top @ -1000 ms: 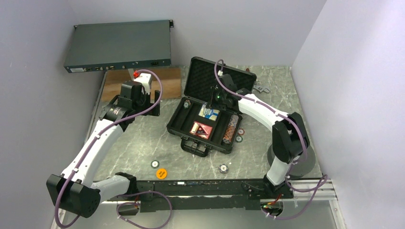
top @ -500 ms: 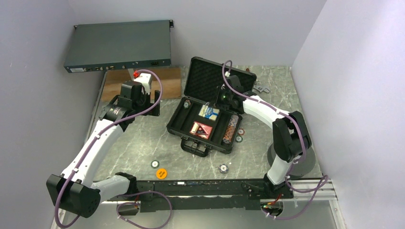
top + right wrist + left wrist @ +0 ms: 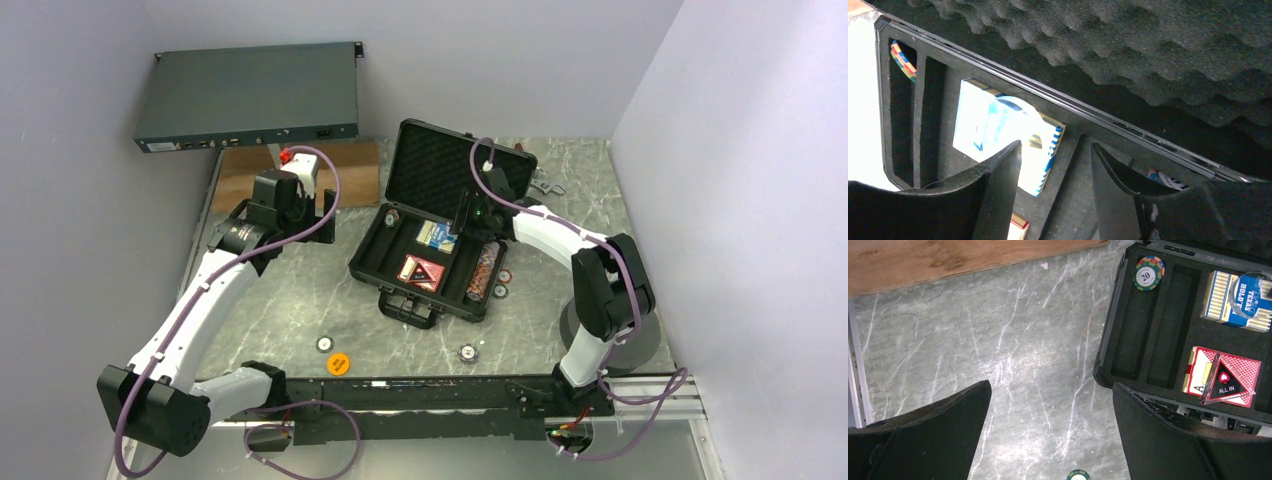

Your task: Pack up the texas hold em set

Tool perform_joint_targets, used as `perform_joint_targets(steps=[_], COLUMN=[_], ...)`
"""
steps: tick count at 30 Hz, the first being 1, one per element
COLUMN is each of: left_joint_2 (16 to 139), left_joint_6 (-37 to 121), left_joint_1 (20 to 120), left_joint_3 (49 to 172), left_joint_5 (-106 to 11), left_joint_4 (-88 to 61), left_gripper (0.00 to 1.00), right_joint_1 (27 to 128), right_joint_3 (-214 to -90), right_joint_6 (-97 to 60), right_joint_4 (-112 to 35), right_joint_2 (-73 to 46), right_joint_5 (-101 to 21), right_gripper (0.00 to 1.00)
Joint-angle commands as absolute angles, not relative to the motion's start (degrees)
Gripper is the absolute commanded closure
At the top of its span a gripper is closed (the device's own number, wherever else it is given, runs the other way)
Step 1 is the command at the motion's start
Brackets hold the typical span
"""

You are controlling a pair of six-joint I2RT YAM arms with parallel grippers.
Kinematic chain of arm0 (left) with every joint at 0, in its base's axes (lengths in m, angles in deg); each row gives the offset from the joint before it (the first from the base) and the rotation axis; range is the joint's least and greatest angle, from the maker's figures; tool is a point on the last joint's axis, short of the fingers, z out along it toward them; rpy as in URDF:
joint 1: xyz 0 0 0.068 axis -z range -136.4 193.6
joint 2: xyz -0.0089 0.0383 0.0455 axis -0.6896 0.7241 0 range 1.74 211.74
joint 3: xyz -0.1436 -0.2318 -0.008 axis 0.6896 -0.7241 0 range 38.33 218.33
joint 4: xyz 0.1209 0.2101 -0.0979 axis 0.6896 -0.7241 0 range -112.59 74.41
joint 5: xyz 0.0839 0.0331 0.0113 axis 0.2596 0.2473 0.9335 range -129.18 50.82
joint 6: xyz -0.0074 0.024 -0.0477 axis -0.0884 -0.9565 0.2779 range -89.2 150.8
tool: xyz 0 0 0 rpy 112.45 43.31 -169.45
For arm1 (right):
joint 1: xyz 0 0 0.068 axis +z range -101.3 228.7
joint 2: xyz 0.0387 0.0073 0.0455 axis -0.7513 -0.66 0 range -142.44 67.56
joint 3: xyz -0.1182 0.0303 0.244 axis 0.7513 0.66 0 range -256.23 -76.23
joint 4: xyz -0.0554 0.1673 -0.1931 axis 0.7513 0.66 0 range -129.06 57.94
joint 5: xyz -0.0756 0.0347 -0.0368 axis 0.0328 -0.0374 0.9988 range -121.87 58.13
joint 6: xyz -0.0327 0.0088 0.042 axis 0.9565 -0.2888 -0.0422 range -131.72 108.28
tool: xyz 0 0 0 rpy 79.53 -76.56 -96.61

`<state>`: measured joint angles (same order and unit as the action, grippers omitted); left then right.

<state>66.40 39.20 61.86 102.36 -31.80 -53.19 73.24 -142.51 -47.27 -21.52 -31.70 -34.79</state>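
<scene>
The black case [image 3: 372,262] lies open mid-table with its foam-lined lid [image 3: 425,165] upright. Inside are a blue card deck [image 3: 437,234], a red deck under an "ALL IN" triangle [image 3: 422,271], a row of chips [image 3: 487,265] and a small stack of chips. My right gripper [image 3: 463,224] is open and empty above the case's back edge, next to the blue deck [image 3: 998,130]. My left gripper [image 3: 1052,430] is open and empty over bare table left of the case [image 3: 1148,335]. Loose chips [image 3: 505,277] [image 3: 467,352] [image 3: 325,344] and an orange disc [image 3: 338,363] lie on the table.
A grey-blue rack box [image 3: 248,95] stands at the back left above a wooden board [image 3: 345,170]. A metal tool [image 3: 547,187] lies behind the right arm. Walls close in left, back and right. One chip [image 3: 1078,475] lies well in front of my left fingers.
My right gripper has moved down and slightly right, beside the blue deck. The left arm has not moved.
</scene>
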Motion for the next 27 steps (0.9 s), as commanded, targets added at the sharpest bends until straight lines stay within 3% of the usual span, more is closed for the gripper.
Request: perform_joint_targets(steps=[1,8,16,25,27], left_joint_2=[66.34,66.38,65.83,66.48,66.6], left_joint_6=[39.1,39.14,39.06,39.05,39.0], left_joint_1=[62.06,62.06,62.06,62.06,62.06], left_joint_3=[102.9,103.02,103.12,103.15,103.32], left_joint_5=[-31.37,-31.12,-30.92,-30.41,-30.09], left_joint_4=[-52.35,-52.5,-52.55,-52.8,-53.09], left_gripper=[0.02,0.02,0.02,0.03,0.03], right_joint_1=[72.96,73.05,74.07,75.91,76.89], right_joint_3=[-140.78,-142.92,-144.46,-143.42,-142.82], right_joint_6=[-45.32,-42.58,-38.81,-39.24,-41.69], right_joint_4=[-16.8,-14.95,-9.21,-0.11,2.37], right_joint_2=[-29.06,-25.51,-17.79,-9.88,-8.73], right_joint_5=[-30.6,-30.23,-27.9,-27.0,-25.21], right_gripper=[0.44,0.4,0.22,0.19,0.13])
